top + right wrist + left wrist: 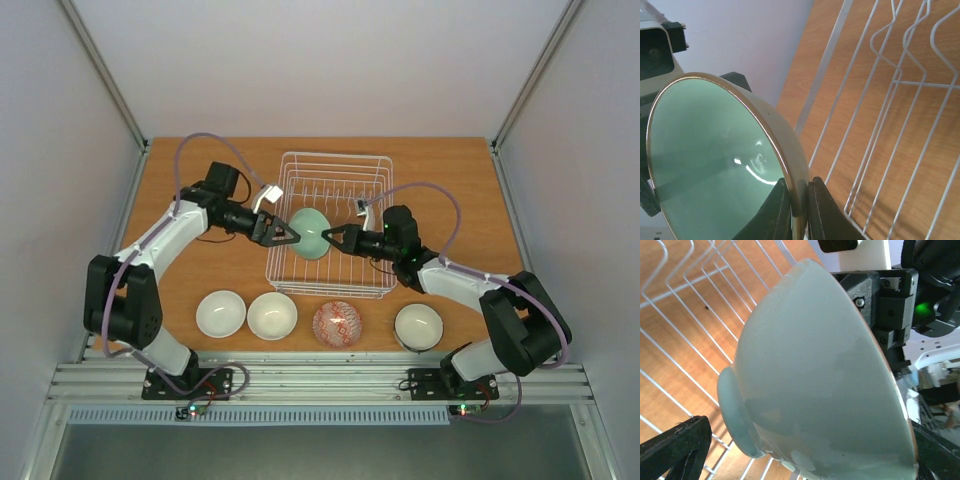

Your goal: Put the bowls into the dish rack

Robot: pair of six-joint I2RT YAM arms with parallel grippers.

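Note:
A pale green bowl (310, 232) is held in the air above the left part of the white wire dish rack (335, 160). My right gripper (331, 237) is shut on its rim; in the right wrist view the fingers (825, 210) pinch the rim of the bowl (705, 160) from inside and outside. My left gripper (291, 236) is at the bowl's left, outer side. In the left wrist view the bowl (815, 375) fills the space between its wide-open jaws, and one finger (675, 450) stands apart from the bowl's foot. Rack wires show behind in both wrist views (685, 300) (900, 80).
Several more bowls sit in a row on the wooden table in front of the rack: two white ones (221, 313) (272, 315), a red patterned one (338, 323) and a white one with a dark rim (419, 326).

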